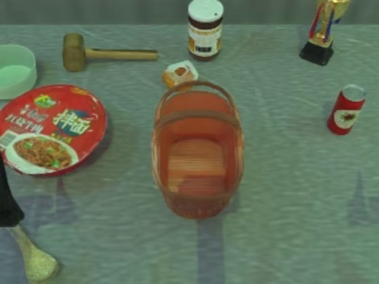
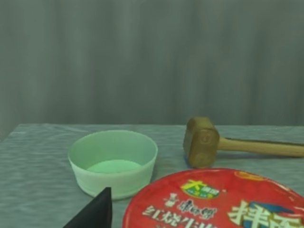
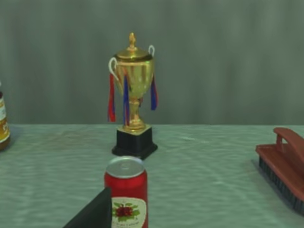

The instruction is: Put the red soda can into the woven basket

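- Left arm [image 1: 9, 201]: parked at the worktop's near left edge; pincer state cannot be told.
- Woven basket [image 1: 198, 157]: centre of the worktop, empty.
- Red soda can [image 1: 345, 110]: upright, far right, well apart from the basket; approach level and grip mid-body.
- Right pincer: spread cannot be told.

Setting: rendered tabletop test scene, not a lived-in room. A flat table [image 1: 284, 195] under a wrinkled grey-green cloth stands before a plain grey curtain-like backdrop [image 2: 152, 57], with no furniture or walls visible. An unrelated mix of props sits on it: wooden mallet [image 1: 89, 55], gold trophy [image 3: 133, 95], noodle-bowl lid [image 1: 52, 130], brown jar [image 1: 205, 28], brush [image 3: 285, 166].
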Robot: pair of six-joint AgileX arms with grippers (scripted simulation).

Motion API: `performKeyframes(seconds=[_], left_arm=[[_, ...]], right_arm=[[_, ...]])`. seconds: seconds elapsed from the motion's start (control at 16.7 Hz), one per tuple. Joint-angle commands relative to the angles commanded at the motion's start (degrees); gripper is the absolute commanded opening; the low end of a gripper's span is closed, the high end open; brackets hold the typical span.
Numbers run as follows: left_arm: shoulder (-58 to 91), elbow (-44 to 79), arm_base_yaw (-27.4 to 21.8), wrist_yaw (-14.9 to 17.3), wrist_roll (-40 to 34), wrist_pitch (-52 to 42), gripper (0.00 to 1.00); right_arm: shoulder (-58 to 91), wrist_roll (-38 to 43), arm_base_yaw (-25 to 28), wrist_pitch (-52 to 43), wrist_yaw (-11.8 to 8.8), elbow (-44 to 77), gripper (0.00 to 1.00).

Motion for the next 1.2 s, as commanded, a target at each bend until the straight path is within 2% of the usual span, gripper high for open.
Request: performKeyframes(seconds=[0.24, 0.48, 0.78, 1.2], left_arm=[[0.0, 0.0, 0.0, 0.0, 0.0, 0.0, 1.0], [0.0, 0.0, 0.0, 0.0, 0.0, 0.0, 1.0], [0.0, 0.0, 0.0, 0.0, 0.0, 0.0, 1.0], [0.0, 0.0, 0.0, 0.0, 0.0, 0.0, 1.0]], right_arm=[[1.73, -0.58, 0.26, -1.26, -0.15, 1.72, 1.0], [12.47, -3.9, 1.25, -8.55, -0.49, 12.31, 1.0], [38.2, -10.89, 2.54, -23.91, -0.4, 36.05, 1.0], [83.62, -22.68, 4.39, -49.65, 0.1, 77.43, 1.0]])
